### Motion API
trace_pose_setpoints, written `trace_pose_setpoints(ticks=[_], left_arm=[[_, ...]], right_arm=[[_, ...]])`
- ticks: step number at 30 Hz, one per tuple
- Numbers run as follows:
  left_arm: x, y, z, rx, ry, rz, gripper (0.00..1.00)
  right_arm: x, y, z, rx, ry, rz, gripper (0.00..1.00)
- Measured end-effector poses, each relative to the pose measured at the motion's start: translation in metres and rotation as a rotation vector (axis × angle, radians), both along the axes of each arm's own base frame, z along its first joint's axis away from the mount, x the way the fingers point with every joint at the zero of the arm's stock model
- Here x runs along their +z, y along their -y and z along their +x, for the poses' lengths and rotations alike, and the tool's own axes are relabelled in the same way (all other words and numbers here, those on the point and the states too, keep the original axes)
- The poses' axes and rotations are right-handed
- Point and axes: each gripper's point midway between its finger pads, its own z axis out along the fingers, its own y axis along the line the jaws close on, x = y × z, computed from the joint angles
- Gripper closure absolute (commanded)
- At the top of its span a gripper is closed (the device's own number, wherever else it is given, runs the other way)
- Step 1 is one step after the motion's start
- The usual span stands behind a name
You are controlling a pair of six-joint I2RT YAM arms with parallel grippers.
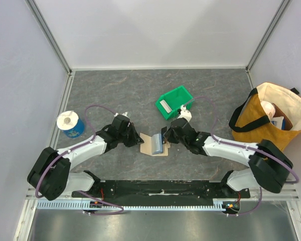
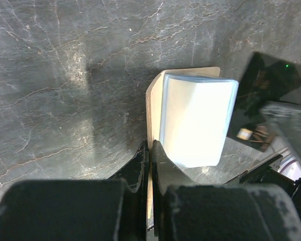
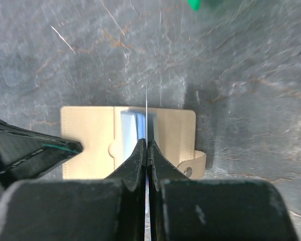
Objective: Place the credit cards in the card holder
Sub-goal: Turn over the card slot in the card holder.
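Observation:
The tan card holder lies open on the table between my grippers. My left gripper is shut on its left flap, seen edge-on in the left wrist view between my closed fingertips. Light blue-edged plastic sleeves stand in the holder. My right gripper is shut on a thin card held edge-on, just over the holder's middle pocket. In the right wrist view the holder shows its strap with a round snap.
A green plastic bin with a whitish item stands behind the holder. An ochre tote bag sits at the right. A blue-and-white roll stands at the left. Walls enclose the table.

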Motion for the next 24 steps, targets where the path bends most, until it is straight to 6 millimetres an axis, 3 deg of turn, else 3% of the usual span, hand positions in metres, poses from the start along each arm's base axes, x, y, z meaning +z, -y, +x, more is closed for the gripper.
trace_pose_setpoints(ticks=[3,6,17,24], left_arm=[[-0.005,0.0,-0.001,-0.001,-0.016,0.009,0.98],[-0.011,-0.001,-0.002,-0.002,-0.033,0.02,0.98],[-0.037,-0.007,-0.012,0.0,-0.081,0.052,0.98],[-0.044,-0.001,-0.008,-0.004,-0.083,0.028,0.98]], right_arm=[[0.022,0.01,0.006,-0.023,0.063,-0.018,1.0],[0.029,0.014,0.008,-0.034,0.084,-0.031,1.0],[0.013,0.019,0.002,-0.016,0.045,-0.083,1.0],[-0.009,0.025,-0.004,-0.007,-0.013,-0.145,1.0]])
